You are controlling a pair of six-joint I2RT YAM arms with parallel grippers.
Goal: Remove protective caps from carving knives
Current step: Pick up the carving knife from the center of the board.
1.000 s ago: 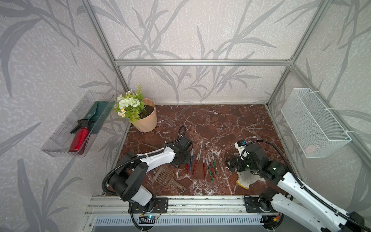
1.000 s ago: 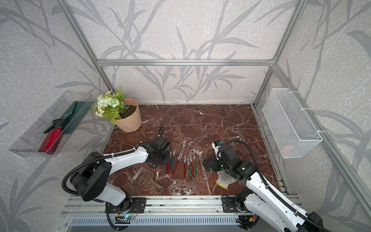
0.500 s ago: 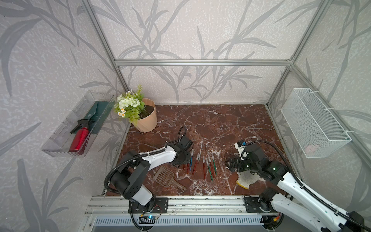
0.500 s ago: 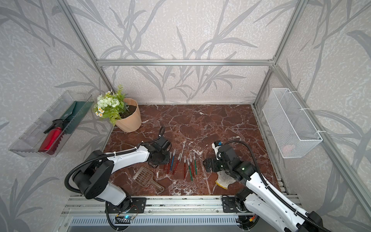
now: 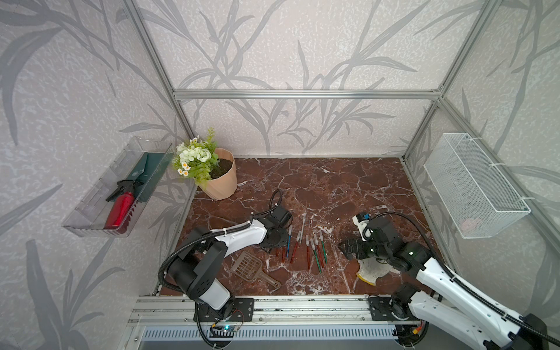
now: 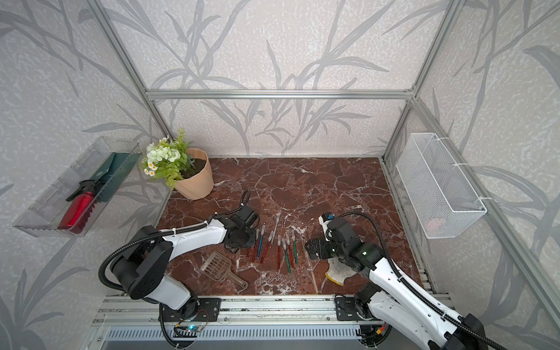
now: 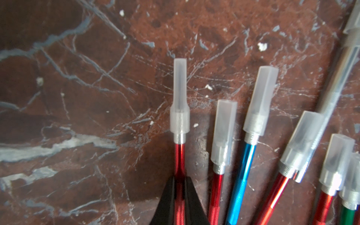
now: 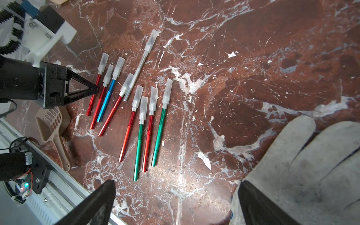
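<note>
Brown marble tabletop [image 5: 333,188], white-veined, scuffed, speckled. Leaf-print walls [image 5: 303,45], aluminium frame [image 5: 303,94]. Carving knives [image 8: 159,136] fanned front-centre, protective caps [image 8: 137,95] on. Left gripper [image 7: 179,182] jaws pinching the end red knife [image 7: 179,159] by its handle. Right gripper [image 8: 175,187] jaws wide, nothing between them, beside glove [image 8: 311,165].

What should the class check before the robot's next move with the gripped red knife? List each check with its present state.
1. left hand shut on red knife handle: ok.
2. Its cap seated, nothing over it: ok.
3. right hand open: ok.
4. right hand at that cap: not ok; it is well away, by the glove.
5. neighbouring knife apart from the gripped one: ok.
6. Knife raised off table: cannot tell.
</note>
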